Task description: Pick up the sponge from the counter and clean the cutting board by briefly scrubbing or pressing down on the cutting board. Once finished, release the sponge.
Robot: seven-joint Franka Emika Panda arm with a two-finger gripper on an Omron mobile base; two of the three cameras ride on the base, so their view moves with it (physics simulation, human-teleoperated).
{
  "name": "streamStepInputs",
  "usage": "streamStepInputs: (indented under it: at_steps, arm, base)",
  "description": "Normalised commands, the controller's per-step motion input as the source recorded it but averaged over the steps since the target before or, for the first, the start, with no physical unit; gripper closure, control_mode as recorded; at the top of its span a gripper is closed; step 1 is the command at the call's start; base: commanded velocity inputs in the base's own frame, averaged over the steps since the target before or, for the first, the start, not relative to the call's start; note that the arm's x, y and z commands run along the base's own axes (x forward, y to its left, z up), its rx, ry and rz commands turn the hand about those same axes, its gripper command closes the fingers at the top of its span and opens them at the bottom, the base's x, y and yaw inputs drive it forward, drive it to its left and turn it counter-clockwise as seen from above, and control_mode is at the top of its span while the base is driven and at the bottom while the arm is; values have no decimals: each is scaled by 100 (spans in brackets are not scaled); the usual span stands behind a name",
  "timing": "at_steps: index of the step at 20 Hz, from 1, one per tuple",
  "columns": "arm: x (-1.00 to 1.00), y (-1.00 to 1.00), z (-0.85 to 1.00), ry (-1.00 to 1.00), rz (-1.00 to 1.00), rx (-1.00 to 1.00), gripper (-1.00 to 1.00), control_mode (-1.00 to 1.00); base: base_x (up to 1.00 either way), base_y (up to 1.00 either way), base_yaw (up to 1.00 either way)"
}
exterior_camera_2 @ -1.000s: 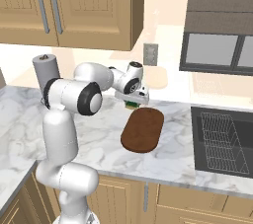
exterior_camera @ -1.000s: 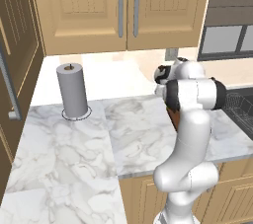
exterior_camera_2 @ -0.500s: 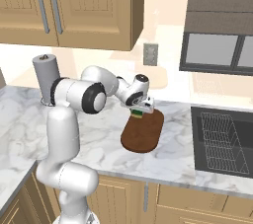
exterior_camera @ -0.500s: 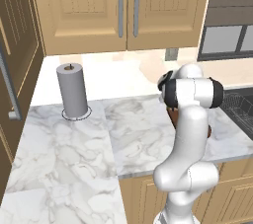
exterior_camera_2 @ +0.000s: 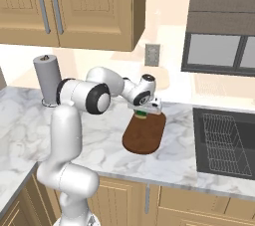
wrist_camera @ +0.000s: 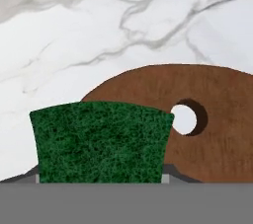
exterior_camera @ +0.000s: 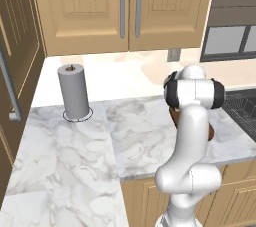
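Counting left to right, we are seeing one grey paper-towel roll [exterior_camera_2: 47,79], one sponge [exterior_camera_2: 142,115] and one cutting board [exterior_camera_2: 145,134] on the bench [exterior_camera_2: 99,135]; jaws are grasping the sponge at the board's far end. No writing readable.

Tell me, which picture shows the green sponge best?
The hand view: the sponge looms large, in front of the cutting board. The right base view shows it tiny under the robot's hand; in the left base view the arm blocks it.
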Motion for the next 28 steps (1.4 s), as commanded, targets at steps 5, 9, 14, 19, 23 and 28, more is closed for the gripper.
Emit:
streamStepInputs:
  at_steps: [5,9,14,19,23,28]
  arm:
    - [7,-73,0,23,-3,0,100,-100]
    - [0,-74,-9,13,-5,0,100,-100]
    - [-15,-65,-24,3,-8,1,100,-100]
    - [-76,-20,-40,0,-1,3,100,-100]
    - [-95,-2,-48,-7,0,2,100,-100]
    - [-91,15,-49,-8,0,1,100,-100]
  base:
    - [0,0,0]
    - [0,0,0]
    - [0,0,0]
    - [0,0,0]
    - [0,0,0]
    - [0,0,0]
